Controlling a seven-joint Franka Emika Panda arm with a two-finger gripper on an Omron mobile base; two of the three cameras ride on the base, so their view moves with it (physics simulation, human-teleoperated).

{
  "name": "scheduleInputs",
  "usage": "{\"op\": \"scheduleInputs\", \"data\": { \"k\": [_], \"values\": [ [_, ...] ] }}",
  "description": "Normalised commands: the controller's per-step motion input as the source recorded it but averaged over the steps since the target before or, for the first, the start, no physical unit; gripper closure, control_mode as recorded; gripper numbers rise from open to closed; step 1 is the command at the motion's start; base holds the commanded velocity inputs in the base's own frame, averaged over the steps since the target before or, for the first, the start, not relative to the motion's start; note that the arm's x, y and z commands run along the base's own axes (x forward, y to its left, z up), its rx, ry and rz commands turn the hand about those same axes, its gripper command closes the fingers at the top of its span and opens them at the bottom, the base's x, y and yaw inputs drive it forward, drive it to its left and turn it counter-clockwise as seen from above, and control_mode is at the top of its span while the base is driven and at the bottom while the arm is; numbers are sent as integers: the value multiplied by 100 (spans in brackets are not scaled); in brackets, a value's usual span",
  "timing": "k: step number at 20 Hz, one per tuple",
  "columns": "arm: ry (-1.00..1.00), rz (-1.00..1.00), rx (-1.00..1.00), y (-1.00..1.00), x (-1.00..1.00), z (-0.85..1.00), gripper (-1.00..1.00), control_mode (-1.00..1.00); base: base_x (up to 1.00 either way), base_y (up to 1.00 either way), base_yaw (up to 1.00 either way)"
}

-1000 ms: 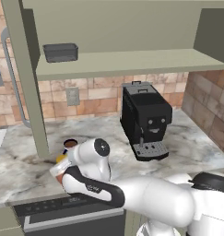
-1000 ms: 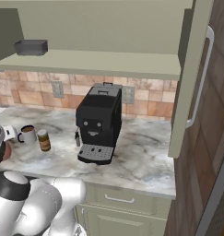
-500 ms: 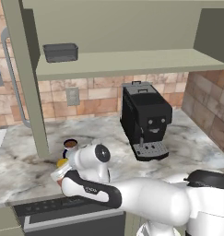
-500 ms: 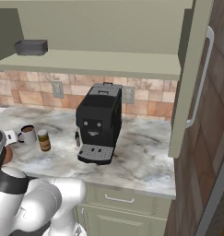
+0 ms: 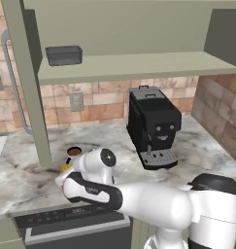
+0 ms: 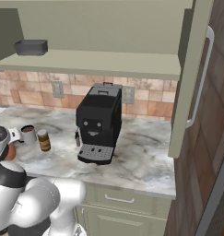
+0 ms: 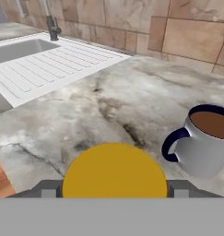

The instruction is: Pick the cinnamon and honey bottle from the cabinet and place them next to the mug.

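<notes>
My gripper [image 7: 114,191] is shut on the honey bottle; its yellow cap [image 7: 114,171] sits between the two fingertips [image 7: 48,190]. The white mug [image 7: 206,144] with the blue handle and brown liquid stands on the counter just right of the bottle. In the right base view the orange honey bottle [image 6: 10,152] shows by the hand, left of the mug [image 6: 27,133] and the brown cinnamon jar [image 6: 44,140]. From the left base view the mug [image 5: 73,152] stands behind my arm, with the yellow cap [image 5: 66,168] peeking out. The cabinet shelf [image 5: 139,65] is above.
A black coffee machine [image 5: 153,126] stands on the marble counter to the right. A grey box [image 5: 64,55] sits on the cabinet shelf. A white sink with a drainer [image 7: 44,62] lies beyond the bottle. The cabinet's upright post [image 5: 29,92] rises left of the mug in the left base view.
The arm has shifted only slightly near the mug, with the honey bottle still in its grip. Mug and cinnamon have not moved.
</notes>
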Motion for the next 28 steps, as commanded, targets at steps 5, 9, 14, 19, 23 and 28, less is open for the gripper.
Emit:
{"op": "scheduleInputs", "data": {
  "k": [5,9,14,19,23,28],
  "values": [
    [0,0,0,0,25,0,100,-100,0,0,0],
    [0,0,0,0,15,0,100,-100,0,0,0],
    [0,0,0,0,6,0,100,-100,0,0,0],
    [0,0,0,0,0,-15,100,-100,0,0,0],
    [0,0,0,0,0,-23,100,-100,0,0,0],
    [0,0,0,0,0,-19,100,-100,0,0,0]
  ]
}}
